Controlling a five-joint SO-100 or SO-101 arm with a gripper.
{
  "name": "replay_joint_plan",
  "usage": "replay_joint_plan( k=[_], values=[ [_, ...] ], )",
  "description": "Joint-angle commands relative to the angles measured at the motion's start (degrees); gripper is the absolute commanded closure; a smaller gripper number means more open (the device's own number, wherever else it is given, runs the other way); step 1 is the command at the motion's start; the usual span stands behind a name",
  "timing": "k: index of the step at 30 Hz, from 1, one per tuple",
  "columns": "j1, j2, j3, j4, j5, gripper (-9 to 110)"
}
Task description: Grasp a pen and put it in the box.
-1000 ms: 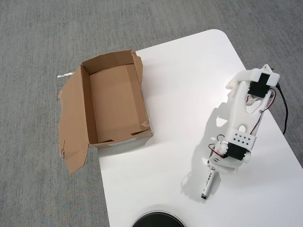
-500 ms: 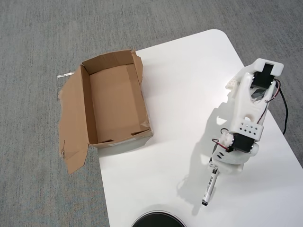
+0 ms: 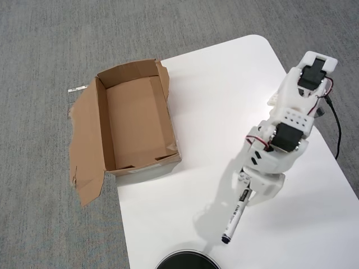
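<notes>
Arm (image 3: pixel 291 123): white, comes into the overhead view from about 2 o'clock and reaches down toward 6 o'clock over the white table (image 3: pixel 224 101).
Gripper (image 3: pixel 242 193): clenched on the pen near its upper end.
Pen (image 3: pixel 233 217): white barrel with a black tip, hanging from the fingers and slanting toward 7 o'clock; its shadow lies on the table just beside the tip.
Box (image 3: pixel 137 123): brown cardboard, open, empty inside, at about 10 o'clock from the pen and well apart from it, at the table's left edge.
Flap (image 3: pixel 87 148): torn, splayed out over the grey carpet (image 3: pixel 45 56).
</notes>
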Motion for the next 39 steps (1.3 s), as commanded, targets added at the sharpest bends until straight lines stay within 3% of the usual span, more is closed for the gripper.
replay_joint_plan(
  k=[1, 7, 18, 28, 39],
  values=[
    [4.53, 3.78, -6.9, -0.53, -4.09, 101],
    [13.58, 3.25, -16.39, -0.53, -12.35, 101],
    [28.7, 3.16, -20.35, -1.14, -12.79, 101],
    [37.49, 0.53, -20.35, -14.77, -12.79, 101],
    [43.29, -8.7, -21.58, -20.83, -12.0, 101]
  ],
)
